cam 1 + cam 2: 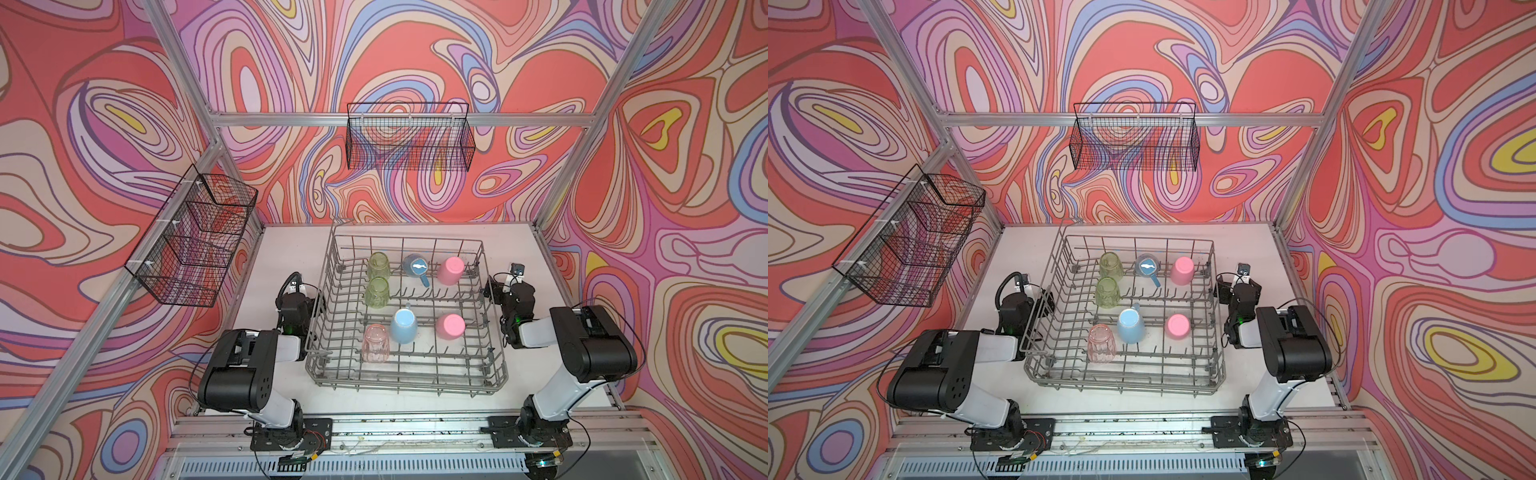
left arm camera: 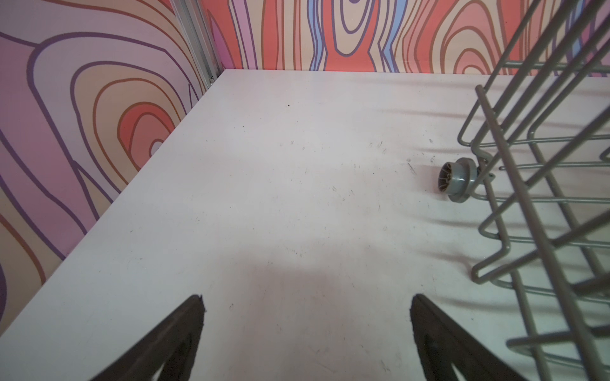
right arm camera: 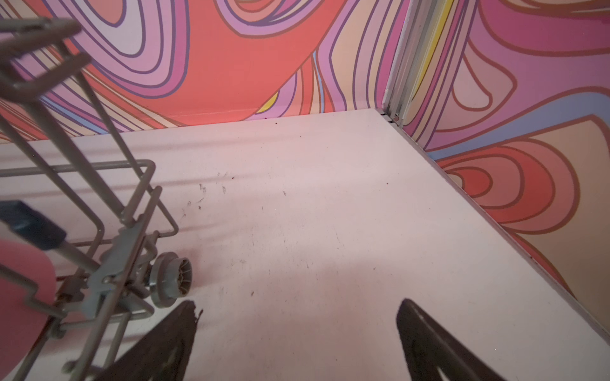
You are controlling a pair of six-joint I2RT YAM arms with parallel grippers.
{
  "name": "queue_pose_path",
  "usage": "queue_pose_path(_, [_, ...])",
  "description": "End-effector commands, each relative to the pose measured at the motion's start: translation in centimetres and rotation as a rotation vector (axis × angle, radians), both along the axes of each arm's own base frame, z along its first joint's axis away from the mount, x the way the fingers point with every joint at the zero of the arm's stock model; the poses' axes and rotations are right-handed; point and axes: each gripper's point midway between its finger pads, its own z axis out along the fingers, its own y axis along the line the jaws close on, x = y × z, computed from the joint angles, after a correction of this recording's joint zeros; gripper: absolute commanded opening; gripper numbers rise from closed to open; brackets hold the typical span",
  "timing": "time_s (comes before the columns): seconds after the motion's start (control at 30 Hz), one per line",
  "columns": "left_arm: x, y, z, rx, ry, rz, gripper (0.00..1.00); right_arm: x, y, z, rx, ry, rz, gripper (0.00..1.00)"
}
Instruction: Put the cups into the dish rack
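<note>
**Left gripper** (image 2: pixel 307 297): jaws spread as wide as they go, nothing between them. It hangs above bare table (image 2: pixel 264 181), just outside the rack's left wall and clear of the wire. Both dark fingers (image 2: pixel 178 333) show in the left wrist view, with a rack wheel (image 2: pixel 457 179) ahead of them.

**Right gripper** (image 3: pixel 298 301): jaws equally wide, holding nothing, above bare table just outside the rack's right wall. One finger (image 3: pixel 171 336) lies close to a second wheel (image 3: pixel 170 278); whether they touch cannot be told.

**Rack** (image 1: pixel 415 382): one, grey wire with upright tines, standing mid-table between the two arms in both top views.

**Cups**: seven, all inside the rack.
- Green tumblers, two: one in the rack's far-left part (image 1: pixel 378 266), and one just nearer than it (image 1: pixel 377 292).
- Pink tumbler (image 1: pixel 375 343), one, translucent: near-left part of the rack.
- Blue mugs, two: one far-centre (image 1: pixel 415 266), with its handle pointing to the rack's near side, and one near-centre (image 1: pixel 404 327), just beside the pink tumbler.
- Pink cups, two, opaque: one far-right (image 1: pixel 450 270) and one near-right (image 1: pixel 451 326), well apart from each other.

**Baskets**: two, black mesh. One hangs on the wall beyond the rack (image 1: pixel 409 137) and one on the wall to its left (image 1: pixel 193 237).
</note>
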Motion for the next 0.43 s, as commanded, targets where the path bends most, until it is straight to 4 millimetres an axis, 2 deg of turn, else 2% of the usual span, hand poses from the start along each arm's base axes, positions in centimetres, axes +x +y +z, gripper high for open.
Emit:
queue_pose_path(0.0, [0.46, -0.10, 0.87, 0.008, -0.038, -0.004, 1.00, 0.28, 0.47, 0.00, 0.005, -0.003, 0.022, 0.98])
queue_pose_path(0.4, [0.49, -0.09, 0.94, 0.007, -0.040, -0.003, 1.00, 0.29, 0.52, -0.02, 0.007, -0.003, 0.025, 0.98])
